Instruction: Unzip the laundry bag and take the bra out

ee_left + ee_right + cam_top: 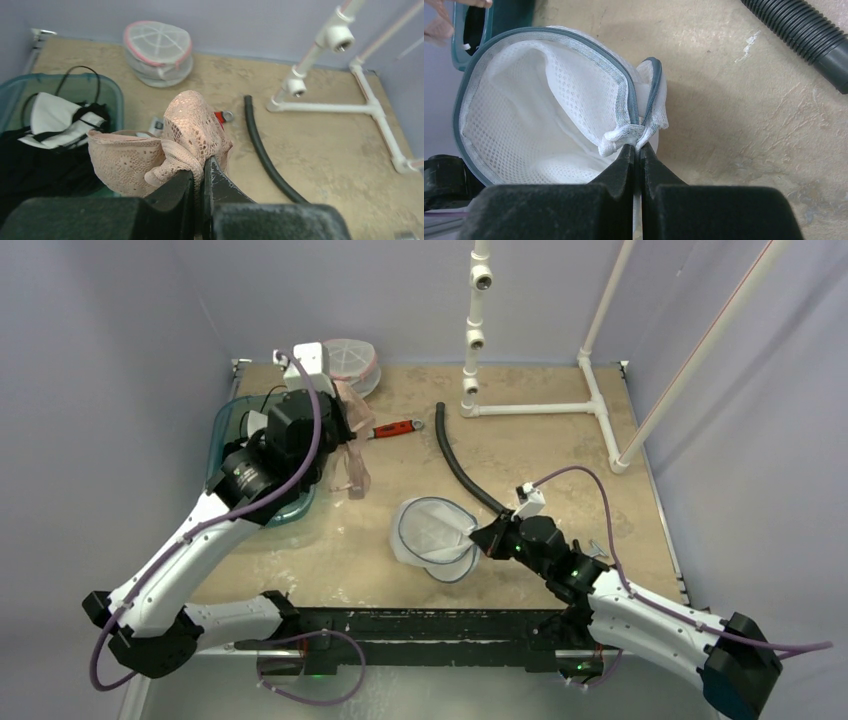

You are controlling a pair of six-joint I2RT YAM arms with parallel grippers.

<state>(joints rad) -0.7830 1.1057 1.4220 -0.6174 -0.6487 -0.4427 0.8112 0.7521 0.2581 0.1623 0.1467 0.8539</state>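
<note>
A white mesh laundry bag (432, 536) with a grey zipper rim lies unzipped and open in the middle of the table. My right gripper (490, 536) is shut on a bunch of its mesh at the right rim; in the right wrist view the bag (534, 115) gapes open and looks empty above the gripper (638, 146). My left gripper (335, 430) is shut on a pink lace bra (352, 455) and holds it in the air beside the teal bin. In the left wrist view the bra (165, 145) hangs over the gripper (200, 170).
A teal bin (232, 422) at the left holds black and white clothes (55, 130). A second round mesh bag with a pink rim (352, 362) sits at the back. A black hose (462, 468), a red tool (396, 428) and a white pipe frame (540, 405) lie behind.
</note>
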